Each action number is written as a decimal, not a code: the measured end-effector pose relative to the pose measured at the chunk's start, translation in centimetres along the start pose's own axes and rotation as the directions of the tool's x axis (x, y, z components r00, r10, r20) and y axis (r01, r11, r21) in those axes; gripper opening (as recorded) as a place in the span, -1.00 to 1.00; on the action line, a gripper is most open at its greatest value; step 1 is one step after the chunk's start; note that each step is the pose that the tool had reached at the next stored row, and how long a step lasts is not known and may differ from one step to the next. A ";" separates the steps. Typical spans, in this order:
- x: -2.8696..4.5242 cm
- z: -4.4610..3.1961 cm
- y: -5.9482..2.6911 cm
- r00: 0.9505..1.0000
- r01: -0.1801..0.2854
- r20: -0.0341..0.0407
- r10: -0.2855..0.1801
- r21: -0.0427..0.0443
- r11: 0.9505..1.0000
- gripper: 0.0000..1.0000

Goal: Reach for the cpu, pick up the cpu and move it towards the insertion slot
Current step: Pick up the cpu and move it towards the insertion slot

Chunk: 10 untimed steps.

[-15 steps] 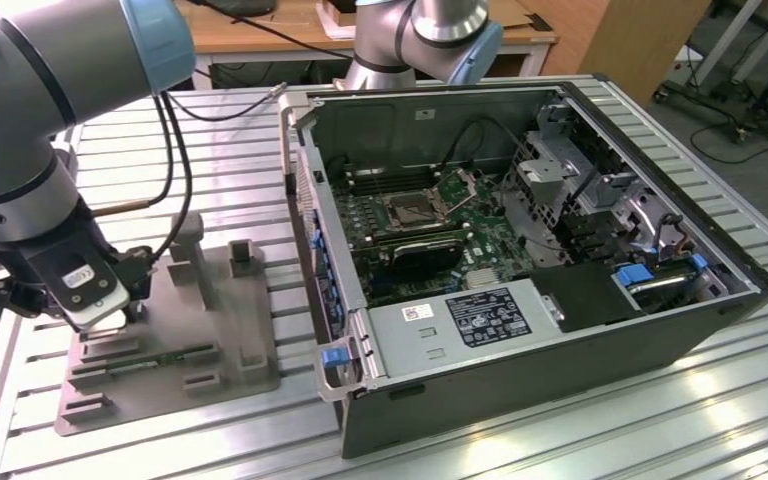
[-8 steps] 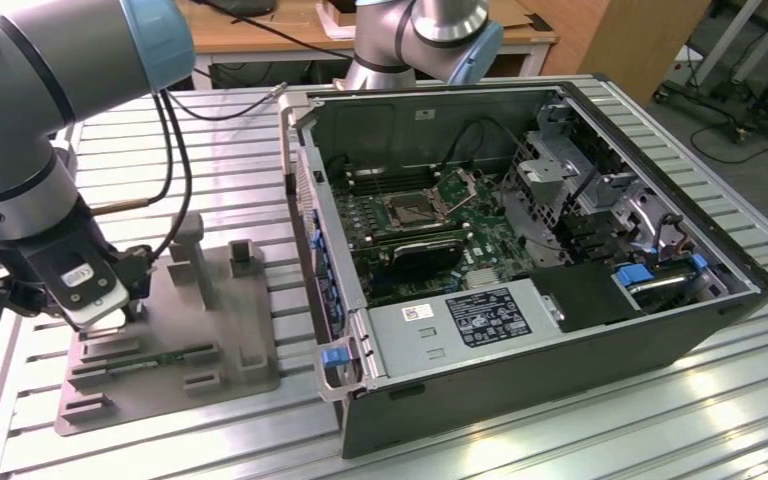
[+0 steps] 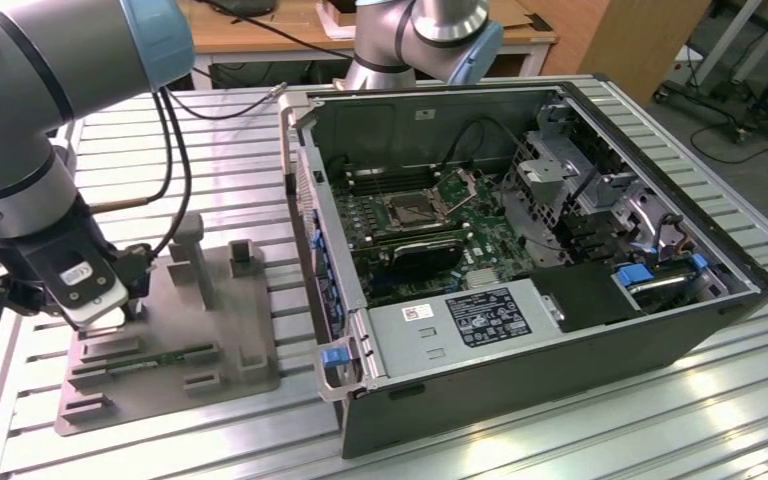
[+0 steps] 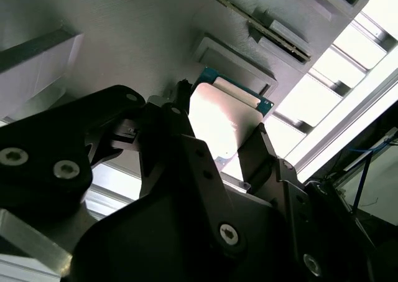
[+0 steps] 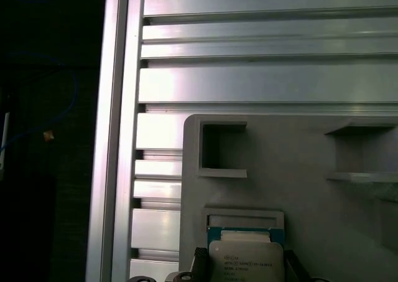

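The cpu [image 4: 217, 123] shows its shiny silver top between two black fingers [image 4: 261, 151] in both wrist views, its green-edged corner overlapping the fixture's shallow pocket [image 4: 236, 64]. My gripper [image 4: 221, 111] is shut on the cpu [image 5: 245, 260], with a finger on each of two opposite edges, close above the grey fixture [image 5: 292, 176]. In the exterior view my gripper [image 3: 104, 315] hangs over the fixture's end nearest that view's left. The insertion slot [image 3: 408, 208], a square metal-framed socket with its plate raised, sits in the green motherboard inside the open computer case, well off to the exterior view's right.
The grey fixture [image 3: 211, 330] has upright posts and holds a thin green circuit strip [image 3: 157, 357]. The open computer case [image 3: 544, 330] lies on the slatted aluminium table [image 3: 624, 430]. A second arm's base [image 3: 411, 40] stands behind the case. The table edge [image 5: 115, 139] runs close by.
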<state>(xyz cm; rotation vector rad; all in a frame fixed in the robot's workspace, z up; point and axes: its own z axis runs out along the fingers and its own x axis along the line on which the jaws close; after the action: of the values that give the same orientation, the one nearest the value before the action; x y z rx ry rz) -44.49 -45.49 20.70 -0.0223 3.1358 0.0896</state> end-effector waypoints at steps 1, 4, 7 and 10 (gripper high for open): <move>0.00 -0.03 0.00 1.000 0.000 0.000 0.000 0.000 1.000 0.09; 0.00 -0.10 0.01 1.000 0.000 0.000 0.000 0.000 1.000 0.09; 0.00 -0.18 0.01 1.000 0.000 0.000 0.000 0.000 1.000 0.09; 0.00 -0.24 0.01 1.000 0.000 0.000 0.000 0.000 1.000 0.09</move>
<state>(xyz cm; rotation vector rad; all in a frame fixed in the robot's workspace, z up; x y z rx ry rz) -44.49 -45.49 20.94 -0.0223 3.1358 0.0897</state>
